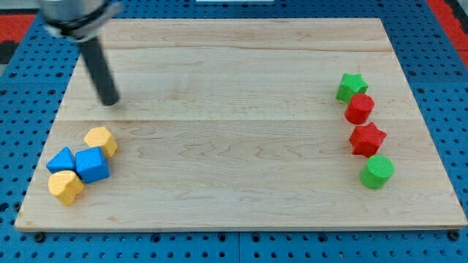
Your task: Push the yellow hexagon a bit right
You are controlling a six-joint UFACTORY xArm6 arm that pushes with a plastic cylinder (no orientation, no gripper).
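Yellow hexagon (101, 139) lay at the wooden board's (234, 124) lower left, touching a blue cube (92, 164), my tip (110, 101) stood above it, apart, blue pegboard (29, 88) surrounded the board.

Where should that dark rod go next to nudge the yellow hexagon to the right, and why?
Probably my tip should drop toward the view's bottom-left, to the left side of the yellow hexagon. It now sits above the block, not touching it, so a rightward push would miss. The blue cube touches the hexagon from below, so the approach needs care.
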